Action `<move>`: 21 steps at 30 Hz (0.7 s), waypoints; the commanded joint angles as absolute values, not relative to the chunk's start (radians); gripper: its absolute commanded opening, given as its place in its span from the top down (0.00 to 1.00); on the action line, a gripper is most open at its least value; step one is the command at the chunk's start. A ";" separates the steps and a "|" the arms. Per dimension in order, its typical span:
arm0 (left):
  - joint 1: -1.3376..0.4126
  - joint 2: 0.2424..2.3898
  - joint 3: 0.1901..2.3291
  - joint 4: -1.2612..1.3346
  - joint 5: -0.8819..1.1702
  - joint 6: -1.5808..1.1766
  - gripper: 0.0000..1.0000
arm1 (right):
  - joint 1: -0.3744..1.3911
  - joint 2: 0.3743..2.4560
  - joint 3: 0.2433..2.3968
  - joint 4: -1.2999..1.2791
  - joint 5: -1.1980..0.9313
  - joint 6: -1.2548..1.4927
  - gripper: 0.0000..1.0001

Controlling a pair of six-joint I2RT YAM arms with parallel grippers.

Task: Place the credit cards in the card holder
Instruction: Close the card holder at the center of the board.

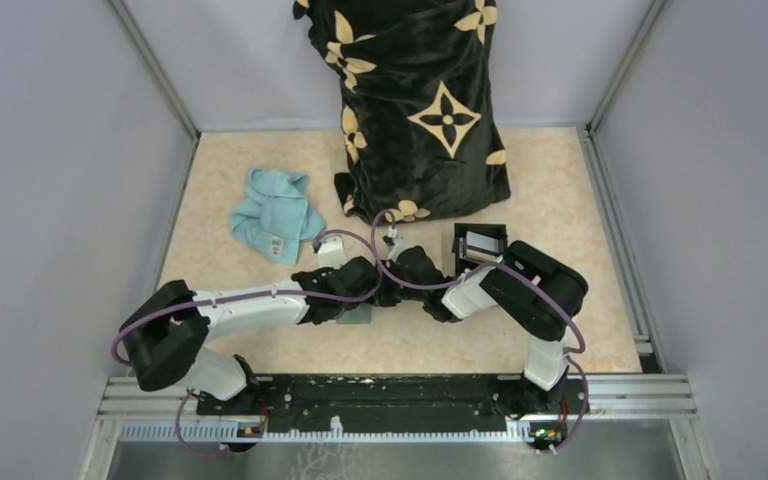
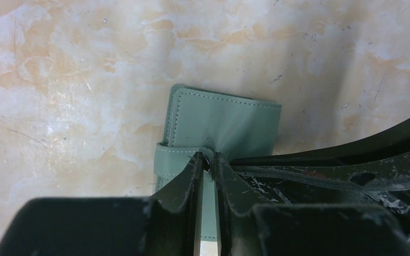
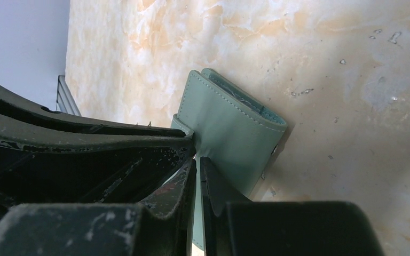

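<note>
Item: card holder point(image 2: 221, 120), sage-green and folded shut, lying on the bench point(image 1: 560, 200) near its middle, between the two arms and left of a black box point(image 1: 458, 240). Left tool point(image 2: 209, 160): fingers pressed almost together, pinching green material where the closing strap point(image 2: 173, 153) meets the cover. Right tool point(image 3: 197, 157): fingers likewise narrowed, at the strap's end over the middle of the cover, from the opposite side. Credit cards point(image 1: 484, 243): one pale face shows inside the black box, apart from the holder; any others cannot be made out. Also present: a blue cloth point(image 1: 275, 215) far left and a dark flowered bag point(image 1: 420, 110) at the far side. Step in hand, as judged: opening the holder, with no card loaded yet. Next move calls for drawing strap and cover apart to bare the slots. One tool should then pin the holder open while the other fetches a card.
</note>
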State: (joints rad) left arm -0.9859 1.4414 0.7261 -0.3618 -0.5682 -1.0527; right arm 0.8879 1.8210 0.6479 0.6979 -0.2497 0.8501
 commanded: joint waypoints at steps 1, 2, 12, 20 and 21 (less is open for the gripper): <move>-1.006 1.486 0.763 -0.405 -0.522 -1.055 0.82 | 0.896 1.798 0.623 0.694 -0.238 0.845 0.91; -1.008 1.493 0.768 -0.413 -0.521 -1.055 0.82 | 0.896 1.797 0.621 0.695 -0.237 0.845 0.92; -1.028 1.539 0.808 -0.476 -0.498 -1.053 0.83 | 0.887 1.804 0.598 0.725 -0.242 0.851 0.92; -1.047 1.499 0.815 -0.498 -0.508 -1.049 0.87 | 0.881 1.804 0.593 0.727 -0.248 0.852 0.92; -1.049 1.493 0.814 -0.503 -0.511 -1.052 0.87 | 0.882 1.805 0.592 0.727 -0.248 0.852 0.92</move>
State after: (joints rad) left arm -1.0206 1.5066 0.8074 -0.4618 -0.5842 -1.0451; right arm 0.8841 1.8187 0.6106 0.7509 -0.2512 0.8658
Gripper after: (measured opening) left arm 0.139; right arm 0.079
